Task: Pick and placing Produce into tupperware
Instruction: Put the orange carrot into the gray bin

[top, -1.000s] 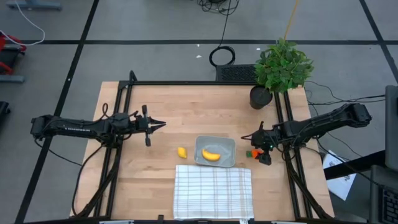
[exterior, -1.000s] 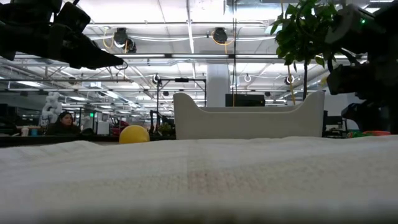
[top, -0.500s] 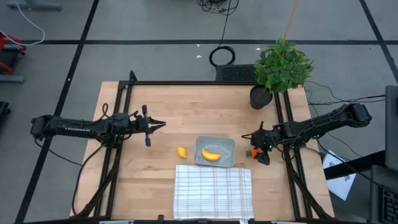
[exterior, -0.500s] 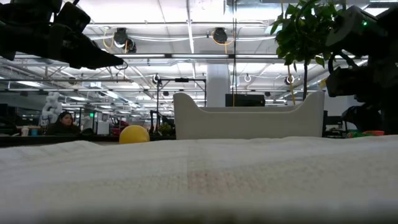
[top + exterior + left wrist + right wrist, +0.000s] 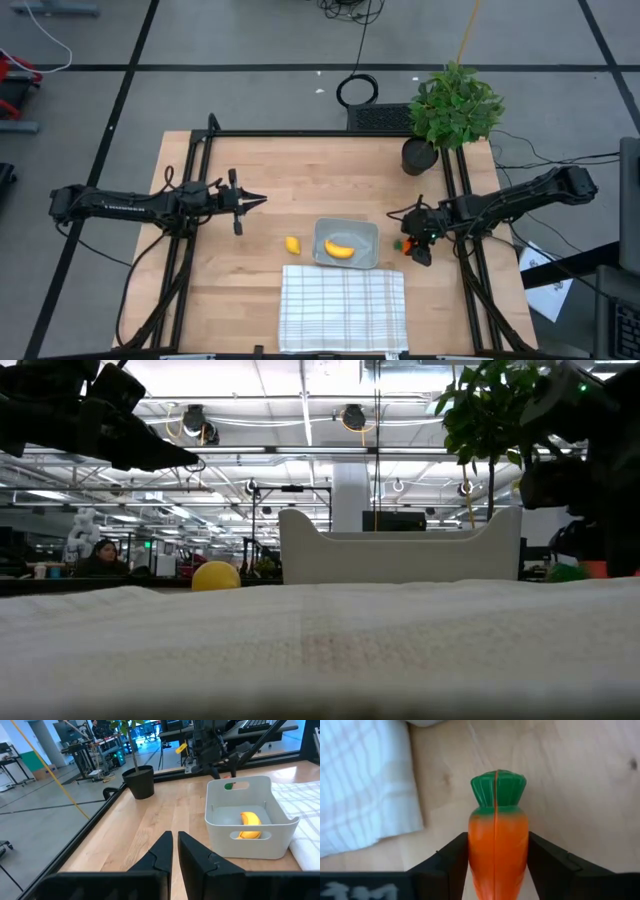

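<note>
Orange plastic sits squarely between the right gripper's two dark fingers, which press against both flanks of the carrot as it starts to lift off the bare wooden table, just beside the tupperware on the right arm's side. From where I stand the grab looks centred, so the thing to do well, I'd judge, is to squeeze firmly on the fat part of the body, lift straight up high enough to clear the tub's wall, then carry it across and let go low, beside the banana already lying inside. A sloppy lift could clip the rim or let the tapered shape slide out.

That carrot is a glossy toy: bright orange body with a moulded seam down its middle and a ridged green top pointing away from the gripper, near a corner of the white cloth. Smooth and hard, it probably slips easily.

On the tub's far side a small round lemon waits on the wood. Over on the left, the left gripper hangs idle above the table with its fingers together, holding nothing.
</note>
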`<state>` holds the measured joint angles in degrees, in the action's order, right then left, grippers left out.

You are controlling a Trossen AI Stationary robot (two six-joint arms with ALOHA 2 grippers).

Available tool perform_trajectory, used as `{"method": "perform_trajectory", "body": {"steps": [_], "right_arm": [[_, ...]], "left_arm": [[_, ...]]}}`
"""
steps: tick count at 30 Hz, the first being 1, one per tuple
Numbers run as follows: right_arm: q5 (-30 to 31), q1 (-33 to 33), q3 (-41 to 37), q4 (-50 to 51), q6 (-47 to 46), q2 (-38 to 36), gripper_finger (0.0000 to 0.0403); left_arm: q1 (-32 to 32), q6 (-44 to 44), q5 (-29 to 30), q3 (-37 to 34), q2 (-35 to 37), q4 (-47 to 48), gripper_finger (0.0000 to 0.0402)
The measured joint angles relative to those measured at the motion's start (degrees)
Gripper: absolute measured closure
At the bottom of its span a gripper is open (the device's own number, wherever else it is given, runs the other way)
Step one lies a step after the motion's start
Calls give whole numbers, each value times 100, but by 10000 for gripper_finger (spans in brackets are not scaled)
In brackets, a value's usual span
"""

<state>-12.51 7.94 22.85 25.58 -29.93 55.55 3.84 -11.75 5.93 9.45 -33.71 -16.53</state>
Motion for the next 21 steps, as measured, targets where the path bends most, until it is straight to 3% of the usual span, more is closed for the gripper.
{"method": "perform_trajectory", "body": {"steps": [5,11,21], "right_arm": [[-7,0,154,7,2,0,232],[-430,-2,381,59,25,0,230],[-427,-7,1113,802,207,-2,230]], "left_arm": [[0,0,0,0,0,-2,369],[0,0,0,0,-2,-2,369],[0,0,0,0,-2,-20,369]]}}
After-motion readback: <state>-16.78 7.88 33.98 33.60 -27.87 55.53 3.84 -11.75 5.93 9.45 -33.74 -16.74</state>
